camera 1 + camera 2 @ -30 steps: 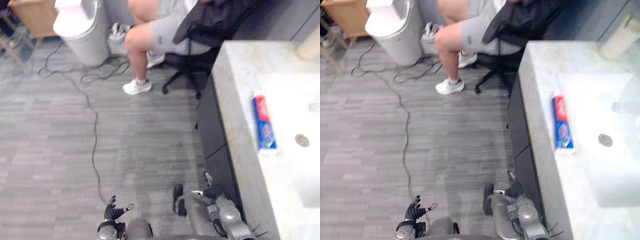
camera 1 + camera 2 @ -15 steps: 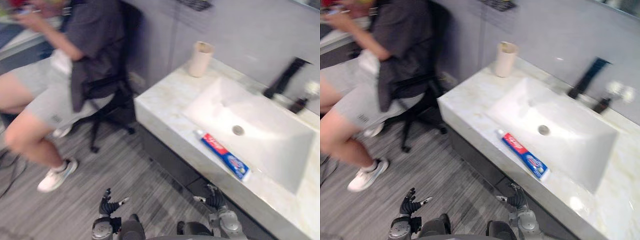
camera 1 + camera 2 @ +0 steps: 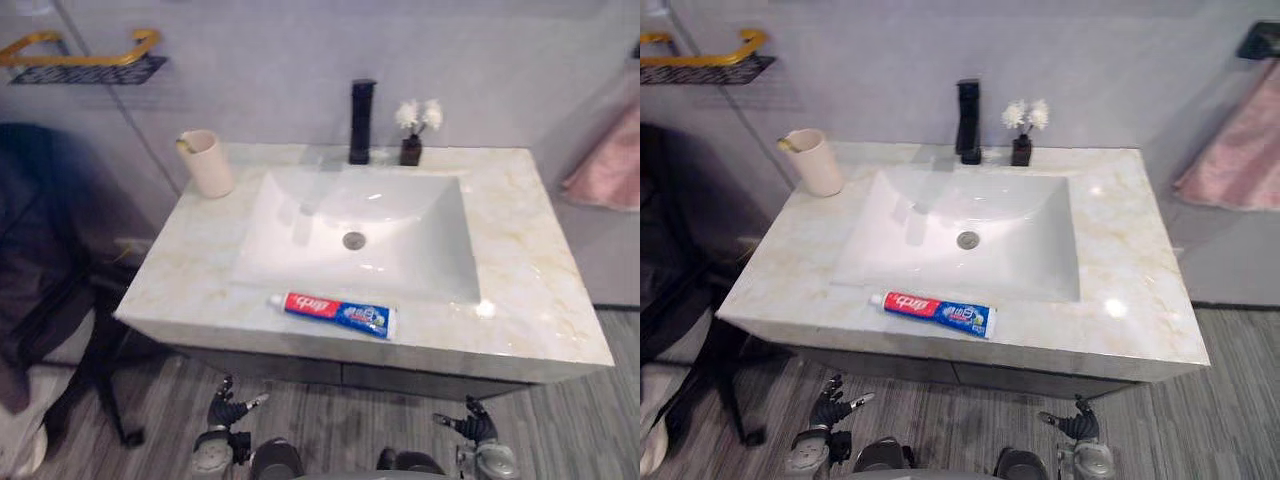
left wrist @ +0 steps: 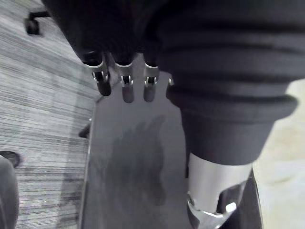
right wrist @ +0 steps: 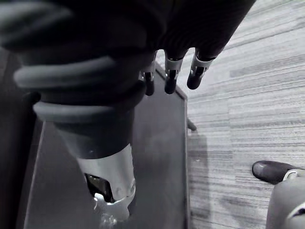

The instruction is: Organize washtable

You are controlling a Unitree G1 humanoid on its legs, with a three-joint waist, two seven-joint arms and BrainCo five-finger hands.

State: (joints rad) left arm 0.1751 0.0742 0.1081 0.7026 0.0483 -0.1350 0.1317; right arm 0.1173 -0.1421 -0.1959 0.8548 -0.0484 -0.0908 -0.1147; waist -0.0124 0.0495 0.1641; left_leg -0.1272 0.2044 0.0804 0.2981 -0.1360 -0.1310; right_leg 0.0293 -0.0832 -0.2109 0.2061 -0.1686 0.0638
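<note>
A red, white and blue toothpaste tube point(image 3: 334, 313) lies flat on the marble washtable point(image 3: 540, 290), on the strip in front of the white sink point(image 3: 360, 235). A beige cup point(image 3: 208, 163) stands at the back left corner. Low in front of the cabinet hang both hands, well below the tabletop: my left hand point(image 3: 228, 412) and my right hand point(image 3: 472, 425). Both are open, fingers relaxed, nothing held. In the wrist views the left hand's fingers point(image 4: 125, 81) and the right hand's fingers point(image 5: 171, 74) point down along the dark cabinet front.
A black tap point(image 3: 361, 121) and a small dark vase of white flowers point(image 3: 413, 132) stand behind the sink. A gold-railed black shelf point(image 3: 85, 62) hangs on the wall at left. A pink towel point(image 3: 608, 165) hangs at right. A black chair point(image 3: 50, 300) stands at left.
The camera has swung round: the washtable now lies straight ahead and level, and the seated person has mostly gone out of the picture. Both hands stay low and open.
</note>
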